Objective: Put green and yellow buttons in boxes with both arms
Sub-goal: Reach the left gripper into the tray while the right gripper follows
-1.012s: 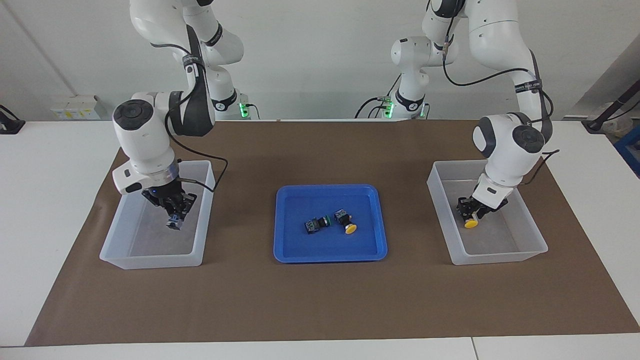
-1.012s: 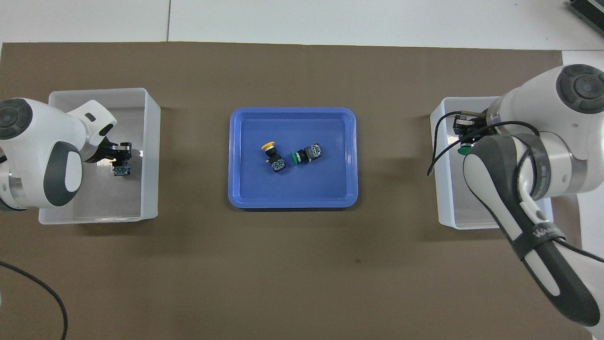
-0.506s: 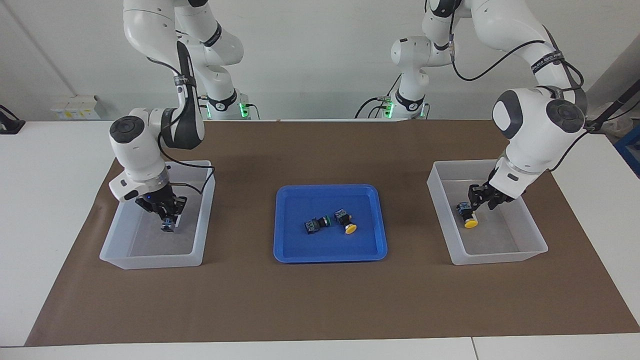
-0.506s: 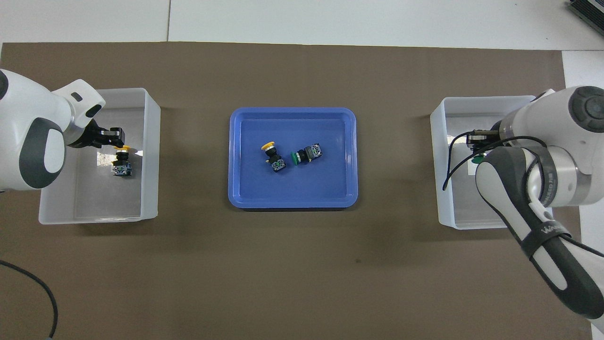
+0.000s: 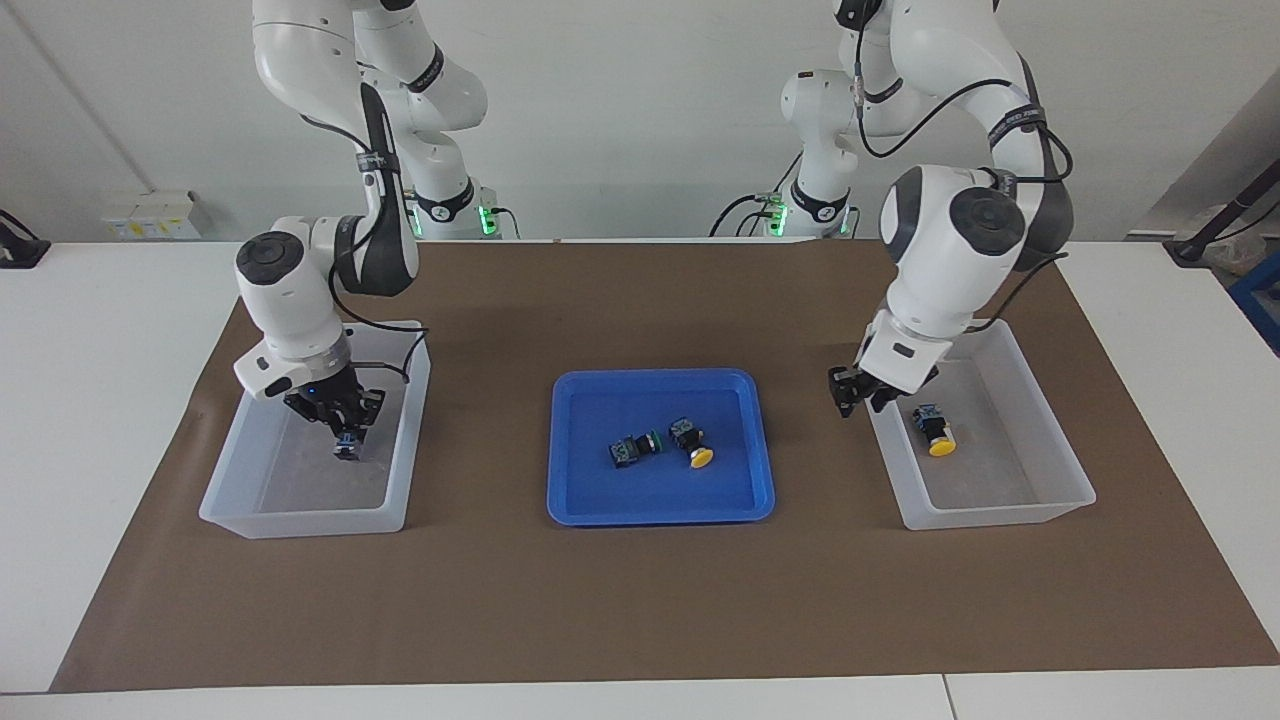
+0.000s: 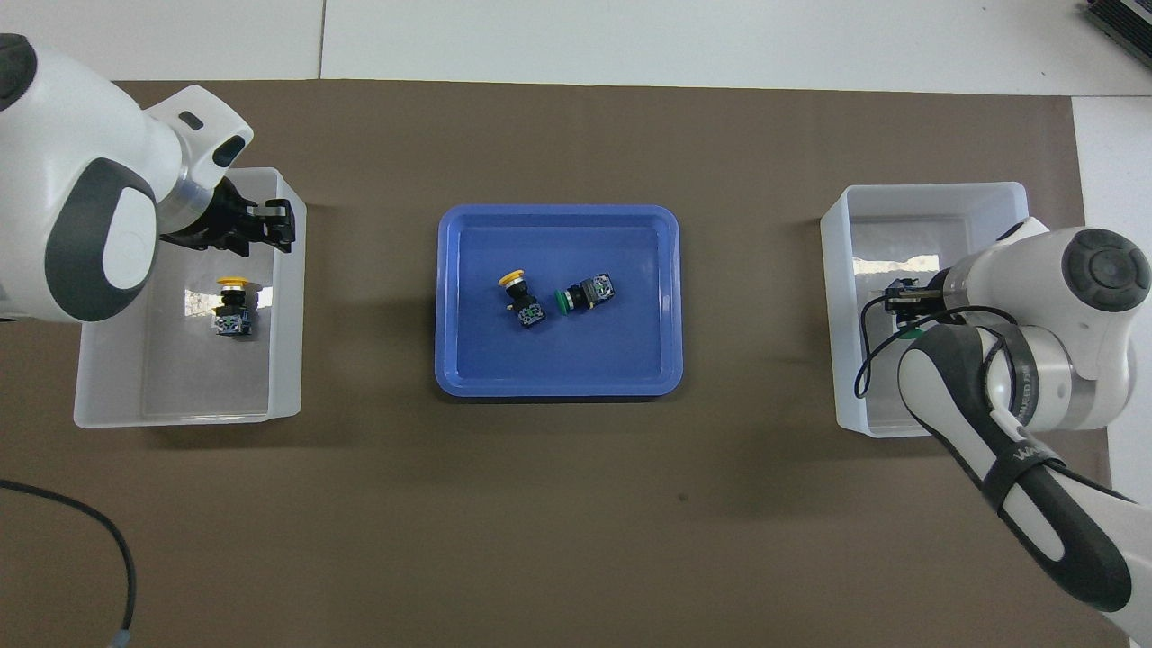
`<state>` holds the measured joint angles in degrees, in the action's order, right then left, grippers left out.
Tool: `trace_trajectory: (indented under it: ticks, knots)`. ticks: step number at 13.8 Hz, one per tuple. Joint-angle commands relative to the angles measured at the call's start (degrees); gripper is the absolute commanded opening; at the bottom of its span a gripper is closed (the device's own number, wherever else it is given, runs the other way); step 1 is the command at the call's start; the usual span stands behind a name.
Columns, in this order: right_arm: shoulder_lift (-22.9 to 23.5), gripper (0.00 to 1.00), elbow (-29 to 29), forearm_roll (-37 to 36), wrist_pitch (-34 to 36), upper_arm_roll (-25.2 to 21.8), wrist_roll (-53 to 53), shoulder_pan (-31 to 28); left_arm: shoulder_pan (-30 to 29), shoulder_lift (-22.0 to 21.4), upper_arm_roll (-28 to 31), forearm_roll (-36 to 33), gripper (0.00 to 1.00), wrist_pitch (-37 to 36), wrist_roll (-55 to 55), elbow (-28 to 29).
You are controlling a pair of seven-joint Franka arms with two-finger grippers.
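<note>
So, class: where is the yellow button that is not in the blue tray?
It lies on the floor of the box at the left arm's end of the table, the yellow button loose, with the left gripper raised beside that box.

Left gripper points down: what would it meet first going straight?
The left gripper would likely meet the brown mat beside the box; depth is unclear, so possibly the rim of the box.

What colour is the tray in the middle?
Bright blue tray, clearest in the overhead view.

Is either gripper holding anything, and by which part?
Left gripper: nothing; the yellow button lies loose in its box. Right gripper is at the green button; grip cannot be told.
</note>
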<state>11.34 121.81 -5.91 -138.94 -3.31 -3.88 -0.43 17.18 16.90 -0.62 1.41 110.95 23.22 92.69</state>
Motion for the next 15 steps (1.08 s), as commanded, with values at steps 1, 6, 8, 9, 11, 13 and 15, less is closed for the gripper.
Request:
trace_trajectory:
  ticks: [1, 6, 8, 9, 11, 13, 15]
  knots:
    - [-1.76, 0.69, 1.94, 0.11, -1.33, 0.32, 1.06, -0.28, 4.08, -0.29, 0.88, 0.53, 0.43, 5.48, 5.59, 3.1]
    - [-2.99, 0.94, -1.65, 0.2, 1.11, 0.41, 0.36, 0.6, 9.88, 0.84, 0.88, 0.53, 0.43, 15.76, 11.75, 8.99]
    - [-3.35, 0.95, -6.21, 1.5, 6.9, 0.41, -0.07, 2.27, 12.08, 4.44, 0.97, 0.53, 0.43, 20.42, 15.53, 9.0]
    - [-3.35, 0.96, -9.1, 2.47, 9.89, 0.41, -0.78, 2.97, 12.52, 5.32, 0.97, 0.53, 0.43, 22.44, 16.68, 9.09]
    - [-2.65, 0.97, -14.99, 2.57, 15.51, 0.41, -4.45, 4.99, 13.14, 6.56, 0.88, 0.53, 0.43, 24.74, 17.47, 9.09]
    - [-1.77, 0.98, -17.56, 2.57, 16.86, 0.32, -11.64, 8.41, 14.63, 7.87, 0.97, 0.53, 0.43, 26.41, 19.49, 9.52]
    - [-0.72, 0.98, -19.58, 2.57, 17.03, 0.41, -15.18, 10.61, 15.51, 7.88, 0.97, 0.53, 0.43, 29.48, 19.67, 11.98]
